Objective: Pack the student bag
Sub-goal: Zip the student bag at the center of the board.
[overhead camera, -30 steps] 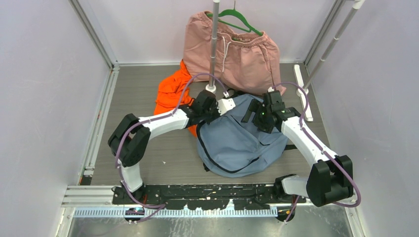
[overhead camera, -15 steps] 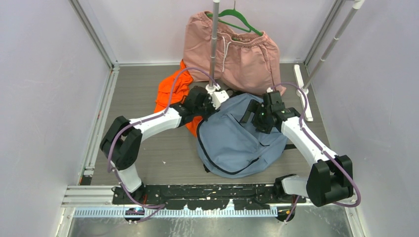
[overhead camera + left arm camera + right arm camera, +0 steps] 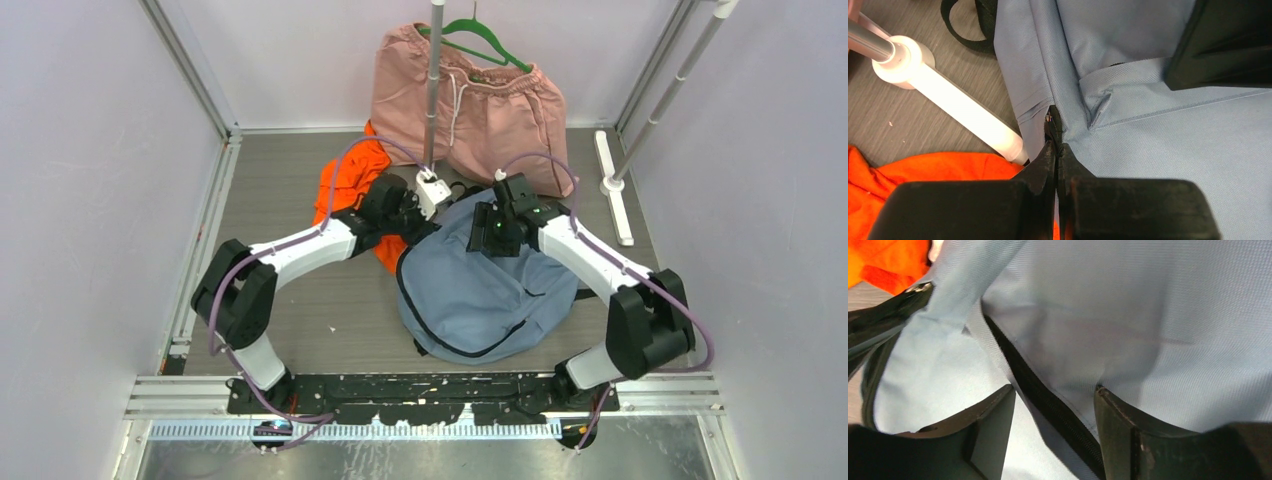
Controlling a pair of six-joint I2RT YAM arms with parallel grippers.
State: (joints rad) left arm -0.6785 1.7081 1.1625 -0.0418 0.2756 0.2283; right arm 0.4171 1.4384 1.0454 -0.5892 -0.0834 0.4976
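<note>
The student bag (image 3: pixel 470 290) is a grey-blue backpack with black zippers, lying flat mid-table. My left gripper (image 3: pixel 432 212) is at its top left corner. In the left wrist view it (image 3: pixel 1058 148) is shut on the black zipper end at a seam of the bag (image 3: pixel 1168 150). My right gripper (image 3: pixel 487 228) hovers over the top of the bag. In the right wrist view it (image 3: pixel 1054 391) is open, with a black zipper line (image 3: pixel 1043 390) running between its fingers over the blue fabric (image 3: pixel 1128 315).
An orange garment (image 3: pixel 345 185) lies left of the bag and also shows in the left wrist view (image 3: pixel 923 175). Pink shorts (image 3: pixel 490 110) hang on a green hanger (image 3: pixel 485 42) at the back. A pole (image 3: pixel 432 90) stands on a white foot (image 3: pixel 948 100). A second pole (image 3: pixel 660 100) stands at the right.
My left gripper has risen a little at the bag's top corner, staying shut. My right arm has swung left, over the top of the bag.
</note>
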